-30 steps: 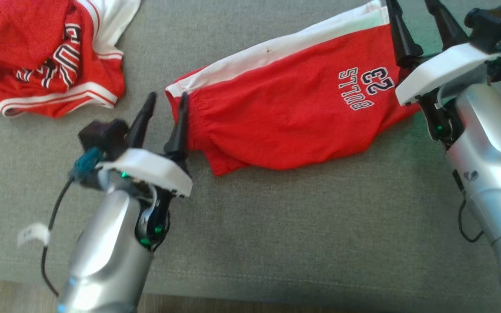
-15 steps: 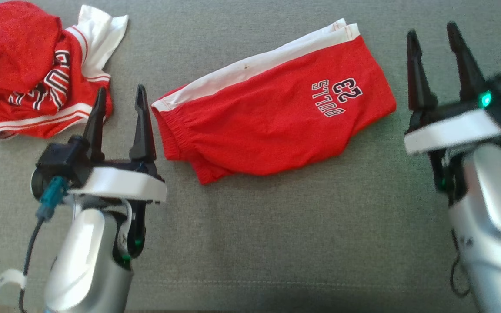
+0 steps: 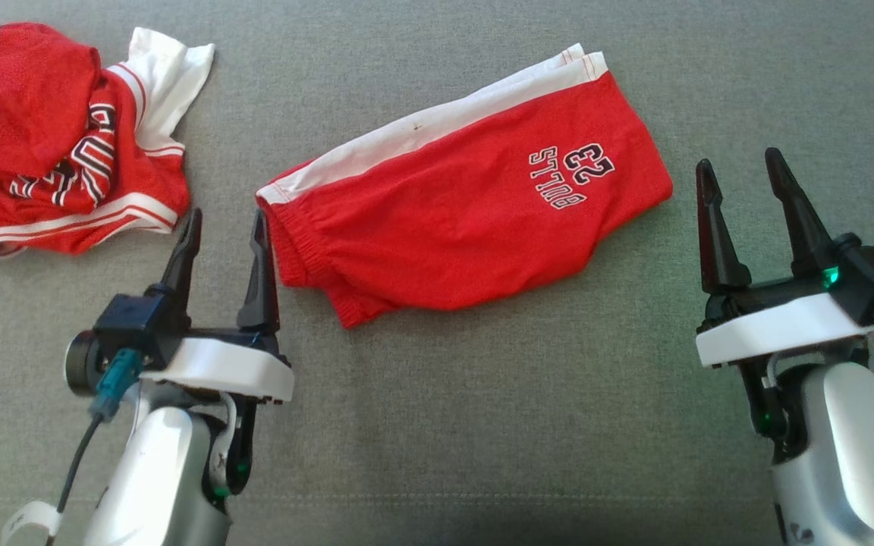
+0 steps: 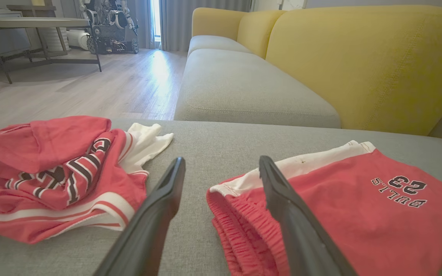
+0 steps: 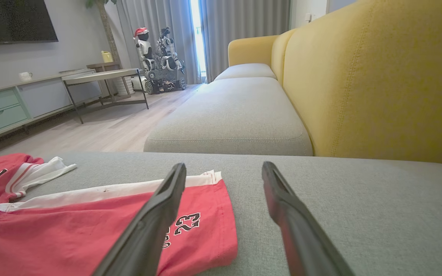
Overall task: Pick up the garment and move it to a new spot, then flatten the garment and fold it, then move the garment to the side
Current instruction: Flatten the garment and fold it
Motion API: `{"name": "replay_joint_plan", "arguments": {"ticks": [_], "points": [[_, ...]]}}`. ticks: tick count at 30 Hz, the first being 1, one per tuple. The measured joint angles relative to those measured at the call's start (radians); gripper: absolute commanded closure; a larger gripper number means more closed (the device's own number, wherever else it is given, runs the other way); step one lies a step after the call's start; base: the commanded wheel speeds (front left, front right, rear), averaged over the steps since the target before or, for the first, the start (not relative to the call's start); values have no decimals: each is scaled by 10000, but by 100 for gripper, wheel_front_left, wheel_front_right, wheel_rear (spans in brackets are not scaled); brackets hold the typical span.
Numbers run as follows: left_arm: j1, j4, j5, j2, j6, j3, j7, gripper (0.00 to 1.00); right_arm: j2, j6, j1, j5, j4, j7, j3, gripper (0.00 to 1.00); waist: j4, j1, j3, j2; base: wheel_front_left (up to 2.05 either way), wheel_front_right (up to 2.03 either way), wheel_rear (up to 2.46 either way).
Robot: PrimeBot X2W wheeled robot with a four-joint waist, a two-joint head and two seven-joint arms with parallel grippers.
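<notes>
The garment (image 3: pixel 467 220) is a pair of red shorts with a white side stripe and "BULLS 23" print. It lies folded flat on the grey couch seat (image 3: pixel 482 425), its waistband to the left. It also shows in the left wrist view as the shorts (image 4: pixel 359 214) and in the right wrist view as the shorts (image 5: pixel 90 230). My left gripper (image 3: pixel 226 220) stands open just left of the waistband, holding nothing. My right gripper (image 3: pixel 737 159) is open a little right of the leg end, apart from the cloth. The same open gaps show at the left gripper (image 4: pixel 221 161) and the right gripper (image 5: pixel 224 165).
A crumpled red and white jersey pile (image 3: pixel 58 152) lies at the far left of the seat. Behind stand the yellow backrest (image 4: pixel 359 65) and a second grey cushion (image 5: pixel 232 122). A wooden floor, a table (image 5: pixel 102 76) and another robot (image 5: pixel 159 57) lie beyond.
Both grippers have drawn back from the shorts' two ends toward the seat's near edge and now stand clear of the cloth. The head view has shifted; the shorts lie as before.
</notes>
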Motion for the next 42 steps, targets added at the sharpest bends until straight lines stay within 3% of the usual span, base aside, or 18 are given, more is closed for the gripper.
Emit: {"name": "replay_joint_plan", "arguments": {"ticks": [25,32,42], "points": [[-7,10,73,29,8,-144,2,0,100,0,-11,-86,-255,627,-65,0,73,0,68,0,0,0,0],[-406,-65,242,-2,-88,-244,2,0,-500,0,-1250,50,1425,1191,245,0,296,0,535,0,0,0,0],[-936,-96,437,-251,-274,-349,0,0,-746,0,-2123,353,3684,2050,694,0,749,0,1170,0,0,0,0]]}}
